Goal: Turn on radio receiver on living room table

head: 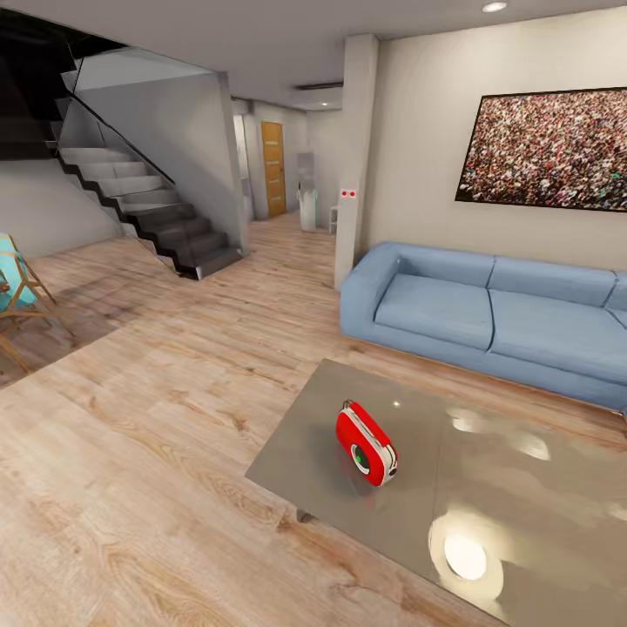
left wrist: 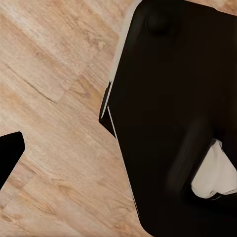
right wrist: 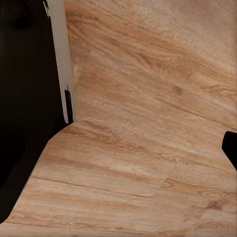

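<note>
The radio receiver [head: 367,443] is a small red box with white side trim and a round dial on its face. It stands upright on the table [head: 522,470], near the table's left end. That table is low, with a glossy grey-beige top that mirrors the ceiling lights. It is in the living room, in front of the light-blue sofa [head: 488,309]. In the left wrist view a dark fingertip [left wrist: 10,153] shows at the edge, above wood floor. The right wrist view has a similar dark fingertip [right wrist: 231,148] at its edge. Neither view shows how the jaws stand.
The robot's black base [left wrist: 173,113] [right wrist: 24,98] is in both wrist views. Light wood floor [head: 131,435] spreads left of the table. A staircase [head: 148,209] and a wooden chair [head: 22,292] stand at far left. A pillar [head: 355,157] rises beside the sofa, left of a framed crowd picture [head: 549,148].
</note>
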